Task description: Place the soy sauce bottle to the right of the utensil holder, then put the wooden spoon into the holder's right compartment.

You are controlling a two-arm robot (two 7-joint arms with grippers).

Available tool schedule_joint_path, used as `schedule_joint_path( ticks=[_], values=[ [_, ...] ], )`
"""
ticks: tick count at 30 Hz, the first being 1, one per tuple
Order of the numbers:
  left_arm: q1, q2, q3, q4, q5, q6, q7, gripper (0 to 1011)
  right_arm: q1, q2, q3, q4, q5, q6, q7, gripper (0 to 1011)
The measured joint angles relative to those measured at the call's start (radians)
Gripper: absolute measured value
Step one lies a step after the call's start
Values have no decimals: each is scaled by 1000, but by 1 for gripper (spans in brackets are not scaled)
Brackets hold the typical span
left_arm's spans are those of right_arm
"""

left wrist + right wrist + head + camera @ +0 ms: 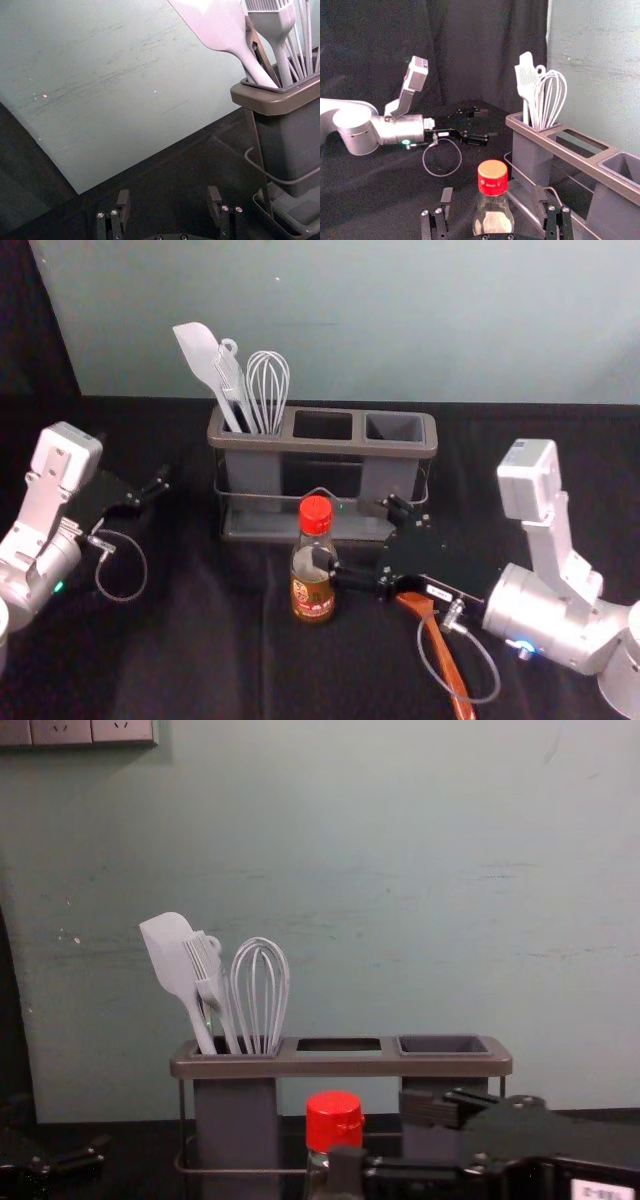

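My right gripper [358,531] is open beside the soy sauce bottle [313,580], which stands upright in front of the utensil holder [290,444]. One fingertip overlaps the bottle's side in the head view. From the right wrist, the red-capped bottle [492,187] appears between the spread fingers of the right gripper [492,200]. The wooden spoon [447,665] lies on the table, partly hidden beneath the right gripper. The holder's right compartment [443,1045] holds nothing. Over on the left, my left gripper [150,494] is idle and open; its own wrist view shows the left gripper [169,200] with nothing between its fingers.
A white spatula [200,355], a brush and a whisk [268,390] stand in the holder's left compartment. Behind the black-covered table rises a pale green wall [400,900]. A cable loop hangs from each wrist, the right one over the spoon.
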Motion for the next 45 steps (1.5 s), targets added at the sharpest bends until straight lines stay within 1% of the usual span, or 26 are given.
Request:
schedule_joint_path(
  ticks=[10, 18, 23, 27, 35, 38, 40, 41, 42, 43, 45],
  values=[
    [0, 0, 0, 0, 0, 0, 0, 1005, 40, -50, -31, 43, -50, -8, -3, 1003],
    [0, 0, 0, 0, 0, 0, 0, 1005, 61, -81, -41, 73, -75, -20, 0, 1003],
    [0, 0, 0, 0, 0, 0, 0, 1005, 67, -93, -42, 84, -78, -21, 2, 1002],
    [0, 0, 0, 0, 0, 0, 0, 1005, 67, -107, -38, 94, -61, -15, 7, 1003],
    [0, 0, 0, 0, 0, 0, 0, 1005, 66, -104, -38, 93, -63, -16, 7, 1002],
    [0, 0, 0, 0, 0, 0, 0, 1005, 66, -104, -38, 92, -63, -16, 7, 966],
    [0, 0, 0, 0, 0, 0, 0, 1005, 66, -103, -38, 92, -63, -16, 7, 916],
    [0, 0, 0, 0, 0, 0, 0, 1005, 66, -103, -38, 91, -63, -16, 7, 907],
    [0, 0, 0, 0, 0, 0, 0, 1005, 66, -103, -38, 91, -64, -16, 7, 885],
    [0, 0, 0, 0, 0, 0, 0, 1005, 66, -103, -38, 91, -64, -17, 7, 837],
    [0, 0, 0, 0, 0, 0, 0, 1005, 66, -103, -38, 91, -64, -17, 7, 800]
  ],
)
